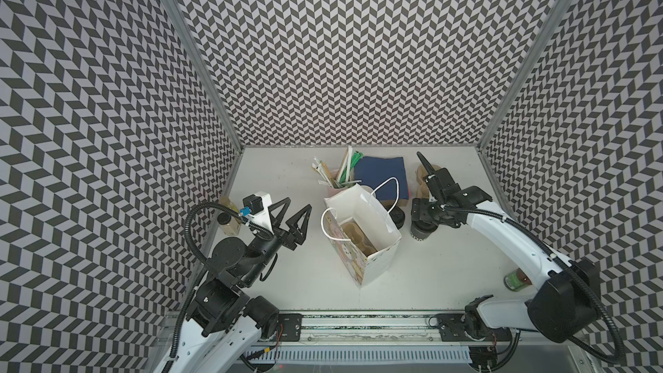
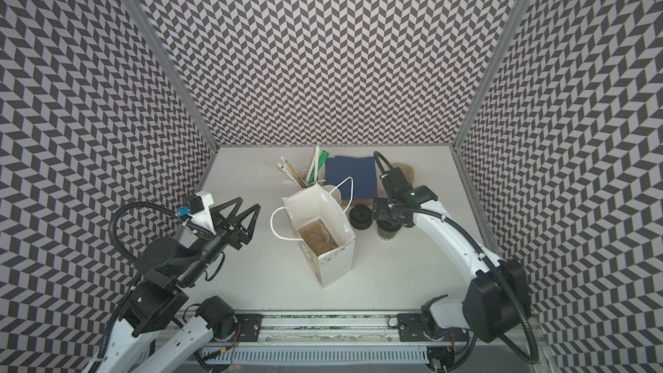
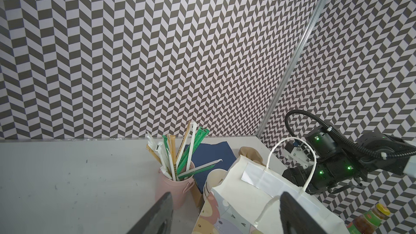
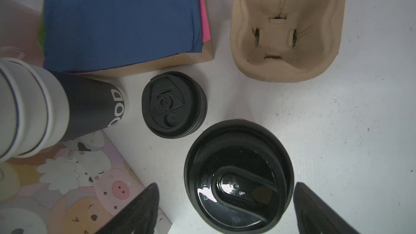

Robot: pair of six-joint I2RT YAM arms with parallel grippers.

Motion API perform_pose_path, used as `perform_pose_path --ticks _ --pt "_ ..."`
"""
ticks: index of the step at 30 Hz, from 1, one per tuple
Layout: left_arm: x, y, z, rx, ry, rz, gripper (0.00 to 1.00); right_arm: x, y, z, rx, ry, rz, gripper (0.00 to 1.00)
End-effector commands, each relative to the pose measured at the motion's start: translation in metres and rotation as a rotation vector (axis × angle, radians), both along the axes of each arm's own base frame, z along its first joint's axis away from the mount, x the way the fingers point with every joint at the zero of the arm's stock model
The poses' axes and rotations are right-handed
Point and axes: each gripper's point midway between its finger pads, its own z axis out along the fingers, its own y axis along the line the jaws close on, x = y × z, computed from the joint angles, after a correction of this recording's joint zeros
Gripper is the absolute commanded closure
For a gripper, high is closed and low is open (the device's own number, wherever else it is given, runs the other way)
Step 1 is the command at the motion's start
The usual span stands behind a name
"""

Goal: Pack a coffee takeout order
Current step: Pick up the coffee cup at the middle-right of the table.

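A dark paper cup with a black lid [image 4: 238,176] stands on the table right of the bag [image 1: 419,237] [image 2: 386,234]. My right gripper [image 4: 225,185] hangs over it, open, one finger on each side of the lid, the left finger clearly apart from it. A tan carrier [image 1: 355,240] [image 2: 317,238] lies at the bottom of the open white cartoon bag [image 1: 373,267] [image 3: 258,187]. The navy napkin [image 4: 121,19] [image 1: 382,175] lies behind the bag. My left gripper [image 1: 299,203] [image 3: 225,195] hovers open, empty, left of the bag.
Another tan carrier [image 4: 288,28] sits at the back right. Loose black lids [image 4: 173,104] and stacked lidless cups [image 4: 33,109] stand by the bag. Pink napkin [image 4: 206,23] under the navy one. Pink straw holder [image 3: 173,185]. Bottles at left [image 1: 227,217] and right [image 1: 515,279].
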Motion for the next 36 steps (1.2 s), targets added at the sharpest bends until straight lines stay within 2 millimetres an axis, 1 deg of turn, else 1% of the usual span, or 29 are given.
perform_pose_path --ticks 1,4,10,13,16,26,32,35,36 --pt "0.003 0.001 -0.008 0.018 0.016 0.016 0.24 0.01 -0.006 0.004 -0.031 -0.05 -0.013 0.09" --pt "0.003 0.002 -0.008 0.018 0.014 0.018 0.24 0.01 -0.01 0.003 -0.044 -0.052 -0.023 0.1" --pt "0.003 0.001 -0.008 0.022 0.014 0.016 0.24 0.01 -0.005 -0.003 -0.033 -0.027 0.0 0.12" --pt "0.002 0.002 -0.007 0.02 0.009 0.017 0.24 0.01 -0.006 -0.003 -0.041 -0.027 0.0 0.16" --pt "0.001 0.003 -0.006 0.019 0.007 0.019 0.24 0.008 -0.004 -0.006 -0.03 -0.023 0.009 0.17" --pt "0.001 0.002 -0.006 0.021 0.006 0.017 0.24 0.004 -0.011 -0.015 -0.064 -0.002 -0.009 0.19" --pt "0.0 0.003 -0.005 0.018 0.0 0.018 0.24 0.001 -0.006 -0.019 -0.036 0.005 0.016 0.19" --pt "0.0 0.004 -0.005 0.019 0.002 0.021 0.24 0.0 -0.005 -0.019 -0.035 0.003 0.022 0.21" --pt "0.0 0.003 -0.005 0.019 0.002 0.018 0.24 0.0 -0.006 -0.02 -0.038 0.002 0.02 0.22"
